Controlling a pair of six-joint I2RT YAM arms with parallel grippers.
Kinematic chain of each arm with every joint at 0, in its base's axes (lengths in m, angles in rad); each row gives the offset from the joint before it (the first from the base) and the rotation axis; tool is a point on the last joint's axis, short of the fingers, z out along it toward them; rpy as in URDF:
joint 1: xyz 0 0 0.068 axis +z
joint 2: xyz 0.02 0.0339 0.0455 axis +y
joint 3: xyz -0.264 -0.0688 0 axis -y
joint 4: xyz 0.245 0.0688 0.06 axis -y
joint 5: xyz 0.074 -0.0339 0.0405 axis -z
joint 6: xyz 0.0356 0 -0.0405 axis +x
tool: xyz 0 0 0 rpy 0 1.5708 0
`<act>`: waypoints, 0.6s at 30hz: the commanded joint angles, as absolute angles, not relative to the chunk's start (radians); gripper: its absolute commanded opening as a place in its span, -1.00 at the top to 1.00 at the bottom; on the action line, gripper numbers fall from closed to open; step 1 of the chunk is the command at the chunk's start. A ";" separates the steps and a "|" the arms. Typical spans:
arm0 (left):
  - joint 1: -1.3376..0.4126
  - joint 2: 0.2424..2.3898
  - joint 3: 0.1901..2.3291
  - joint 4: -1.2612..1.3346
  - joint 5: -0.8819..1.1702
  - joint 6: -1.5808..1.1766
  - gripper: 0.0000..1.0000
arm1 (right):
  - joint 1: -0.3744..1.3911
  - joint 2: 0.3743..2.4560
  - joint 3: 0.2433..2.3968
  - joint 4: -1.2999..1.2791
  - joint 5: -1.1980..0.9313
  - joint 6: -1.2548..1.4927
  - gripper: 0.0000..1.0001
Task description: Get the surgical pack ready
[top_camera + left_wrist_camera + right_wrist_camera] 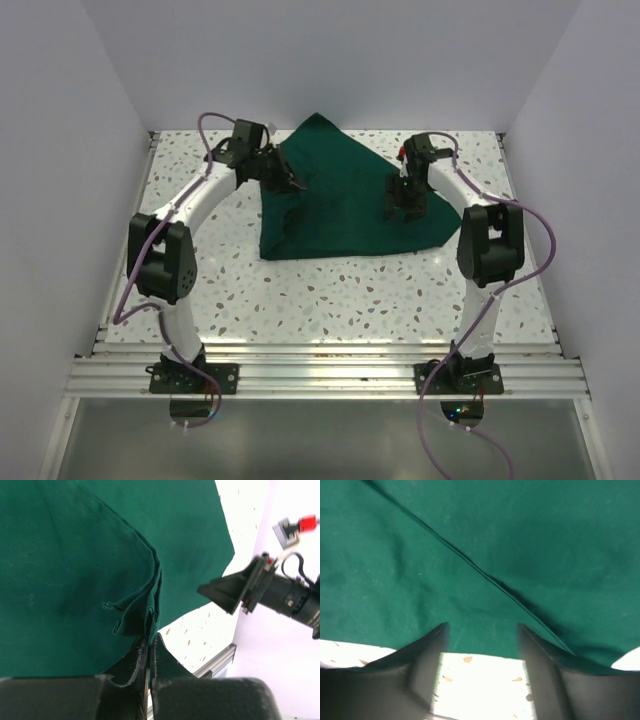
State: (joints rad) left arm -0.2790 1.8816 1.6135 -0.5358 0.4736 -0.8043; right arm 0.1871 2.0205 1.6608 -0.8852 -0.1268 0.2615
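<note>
The surgical pack (pixel 340 200), a dark green cloth drape, lies folded into a rough triangle at the back of the speckled table. My left gripper (pixel 290 183) is at its left side. In the left wrist view that gripper (pixel 148 647) is shut on a bunched, layered fold of the drape (pixel 75 570). My right gripper (pixel 403 212) hovers over the drape's right part. In the right wrist view it (pixel 481 626) stands open, its fingertips over the drape's (pixel 495 540) edge, with bare table showing between the fingers. A folded hem runs diagonally across the cloth there.
The speckled white table (pixel 350 290) is walled by pale panels at the left, back and right. An aluminium rail (pixel 320 365) runs along the near edge by the arm bases. The right arm's wrist (pixel 260 587) shows in the left wrist view.
</note>
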 commanded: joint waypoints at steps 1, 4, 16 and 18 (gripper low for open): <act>-0.328 1.930 1.675 -0.502 0.483 -0.847 1.00 | 0.184 2.063 1.675 -0.936 -0.147 0.271 -0.10; -0.357 1.985 1.739 -0.523 0.480 -0.842 1.00 | 0.184 2.069 1.640 -0.896 -0.178 0.281 0.52; -0.417 2.112 1.830 -0.531 0.495 -0.851 1.00 | 0.184 2.203 1.654 -0.923 -0.189 0.261 0.92; -0.429 2.129 1.858 -0.540 0.491 -0.851 1.00 | 0.186 2.221 1.663 -0.930 -0.187 0.259 0.97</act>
